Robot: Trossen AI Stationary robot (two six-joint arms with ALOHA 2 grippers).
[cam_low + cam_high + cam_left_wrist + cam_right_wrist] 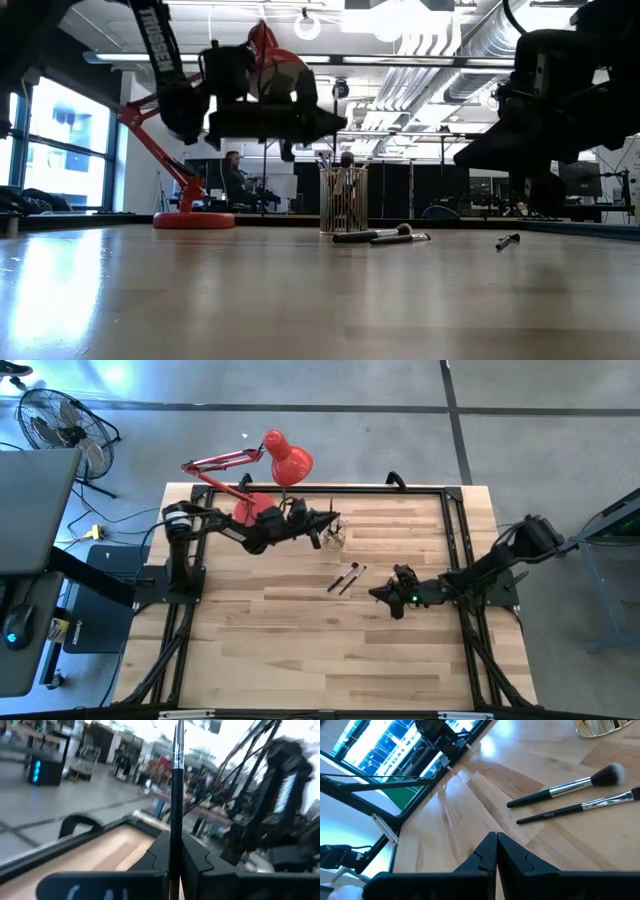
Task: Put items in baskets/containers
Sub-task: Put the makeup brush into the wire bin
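A small yellowish cup stands upright on the far middle of the wooden table and holds several brushes. My left gripper hangs just left of the cup, shut on a black-handled brush. Two more brushes lie side by side on the table nearer the middle. In the right wrist view they are a fluffy-tipped one and a thin one. My right gripper is low over the table just right of them, shut and empty. My left gripper pinches the brush's black handle between its two fingers, some way below the silver ferrule. The fingers reach out roughly level from the table's left and lie across the brush. The brush is lifted clear; its lower end is hidden behind the fingers.
A red desk lamp stands at the far left, its base close behind my left arm. A dark frame runs around the table. A short dark thing lies on the table below my right arm.
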